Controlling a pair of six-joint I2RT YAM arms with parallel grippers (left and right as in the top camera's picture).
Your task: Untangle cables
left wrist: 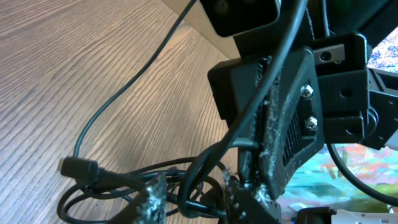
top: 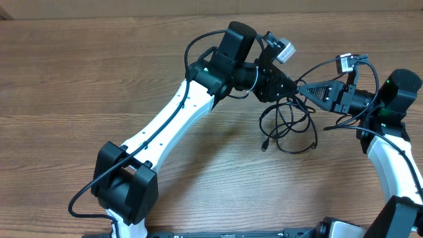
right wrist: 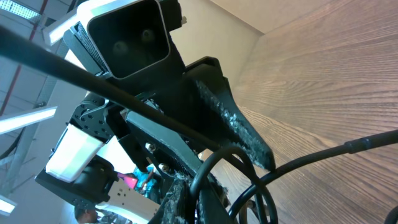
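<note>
Where both arms meet right of centre above the table (top: 99, 79), the cables (top: 288, 125) hang in loose loops, their far part hidden beneath the grippers. Strands run between the narrowed fingers of the left gripper (left wrist: 196, 196); whether they pinch cannot be told. The right gripper (top: 305, 88) is closed at the tangle's edge, and any hold is hidden.
</note>
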